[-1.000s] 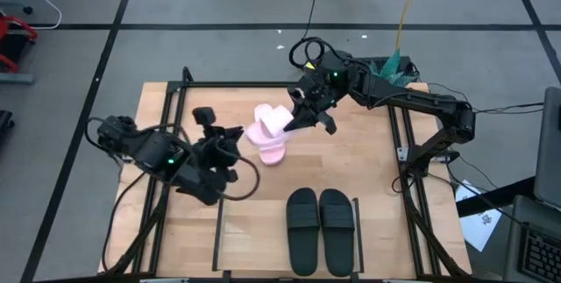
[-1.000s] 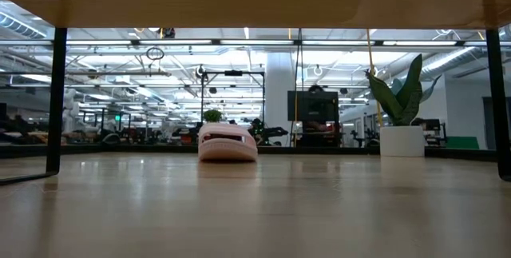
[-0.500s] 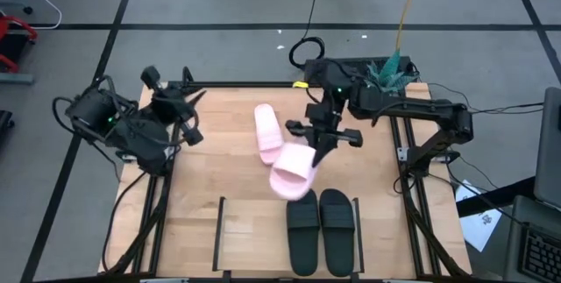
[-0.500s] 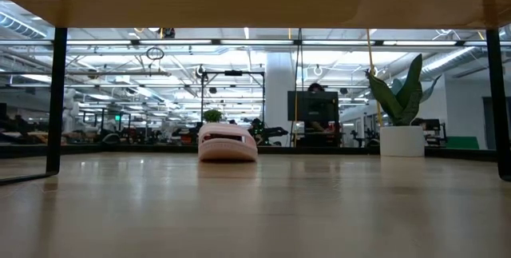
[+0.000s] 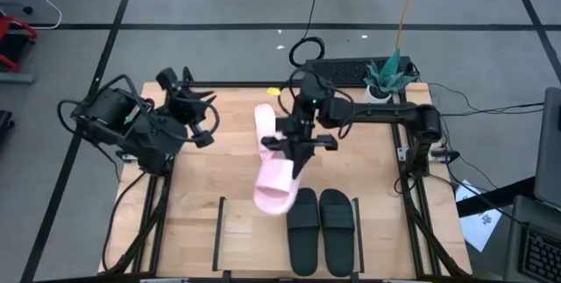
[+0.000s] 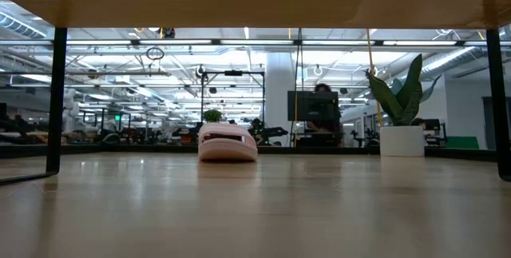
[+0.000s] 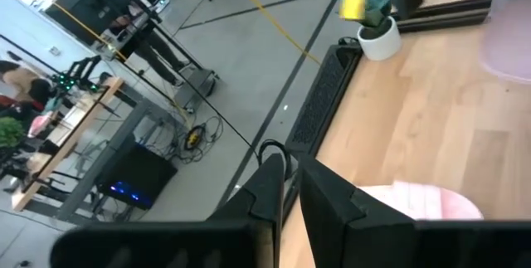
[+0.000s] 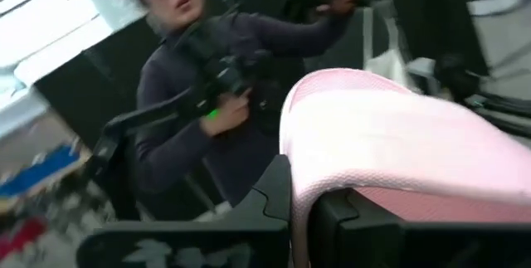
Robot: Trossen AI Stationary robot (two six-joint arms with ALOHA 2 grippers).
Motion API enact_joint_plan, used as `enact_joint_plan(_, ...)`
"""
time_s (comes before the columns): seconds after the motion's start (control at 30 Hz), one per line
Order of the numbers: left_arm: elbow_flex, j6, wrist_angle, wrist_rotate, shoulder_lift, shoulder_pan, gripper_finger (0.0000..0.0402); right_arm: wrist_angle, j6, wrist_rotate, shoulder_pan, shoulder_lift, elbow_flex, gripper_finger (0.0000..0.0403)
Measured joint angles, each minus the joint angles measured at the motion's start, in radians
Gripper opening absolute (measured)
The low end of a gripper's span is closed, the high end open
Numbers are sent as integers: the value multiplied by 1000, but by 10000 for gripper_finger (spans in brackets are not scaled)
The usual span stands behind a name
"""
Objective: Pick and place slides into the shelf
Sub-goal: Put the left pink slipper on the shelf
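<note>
Now the right arm's jaws (image 5: 296,150) are pinching one soft pink slide (image 5: 274,186) above the wooden counter (image 5: 368,165), beside the black pair (image 5: 320,228) on the shelf (image 5: 248,235), so lowering it flat would be best.

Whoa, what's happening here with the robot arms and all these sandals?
The right arm's pincer is gripping a pink slide and carrying it toward the low shelf, where the black pair already sits. The other pink slide lies on the table farther back. The left pincer waits at the table's left edge.
</note>
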Motion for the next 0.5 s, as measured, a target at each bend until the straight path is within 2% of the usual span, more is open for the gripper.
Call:
enact_joint_plan(0.3, 0, 2, 0, 6, -7, 31, 44, -3, -115, -33, 90, 105, 199, 0)
enact_joint_plan(0.5, 0, 92, 0, 6, -7, 34, 44, -5, -142, -33, 113, 166, 269, 0)
